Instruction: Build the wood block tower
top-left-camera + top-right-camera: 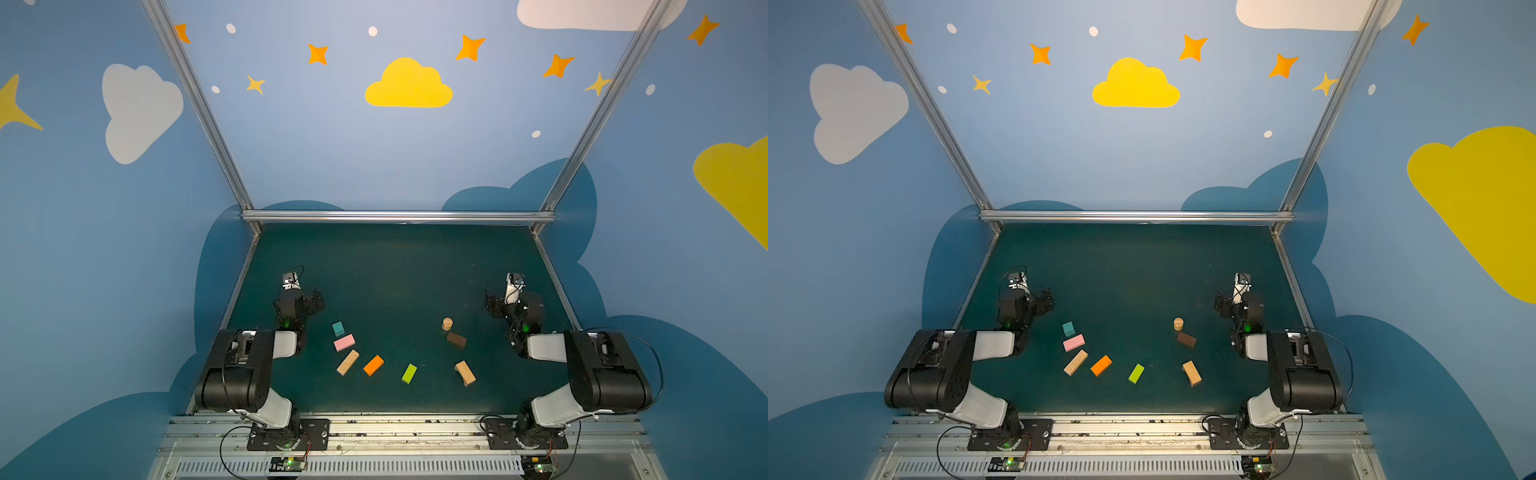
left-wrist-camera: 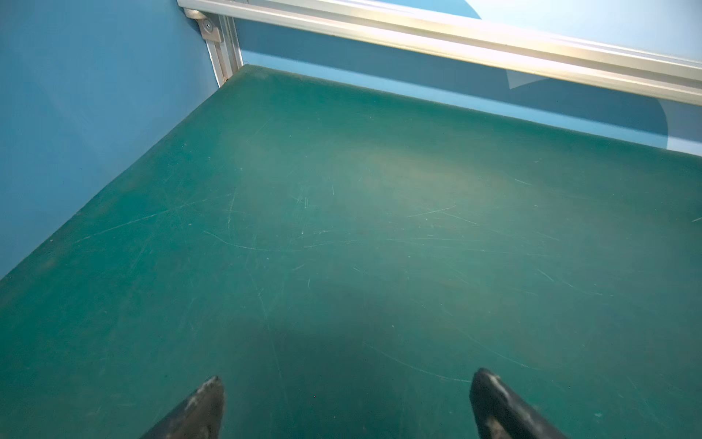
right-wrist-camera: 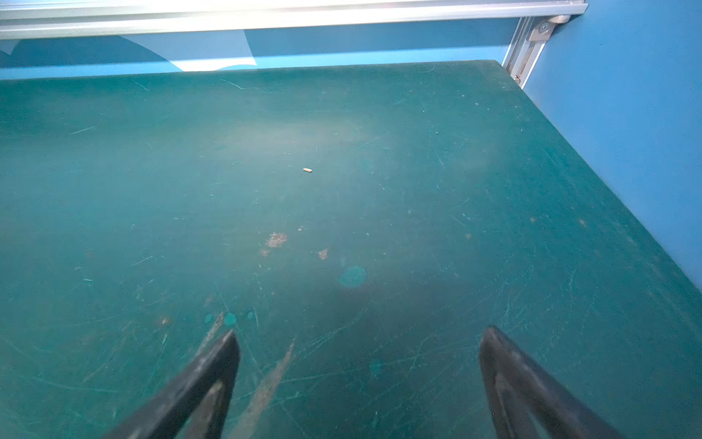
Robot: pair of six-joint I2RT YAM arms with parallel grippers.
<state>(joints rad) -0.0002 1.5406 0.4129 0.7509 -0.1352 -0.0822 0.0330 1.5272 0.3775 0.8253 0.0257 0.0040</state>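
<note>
The blocks lie scattered and apart on the green mat [image 1: 395,270] in both top views. On the left are a teal cube [image 1: 338,328], a pink brick [image 1: 344,342], a tan plank [image 1: 347,362] and an orange brick [image 1: 373,365]. A lime green brick [image 1: 409,373] lies in the middle. To the right are an upright tan cylinder [image 1: 447,323], a dark brown brick [image 1: 456,339] and a tan arch [image 1: 465,372]. My left gripper [image 1: 315,300] [image 2: 347,380] stands open and empty behind the teal cube. My right gripper [image 1: 491,302] [image 3: 359,338] is open and empty too, behind the cylinder.
Blue walls and aluminium frame rails [image 1: 397,216] close the mat at the back and sides. A small pale crumb [image 3: 307,170] lies on the mat in the right wrist view. Both arm bases sit on a rail [image 1: 407,428] at the near edge.
</note>
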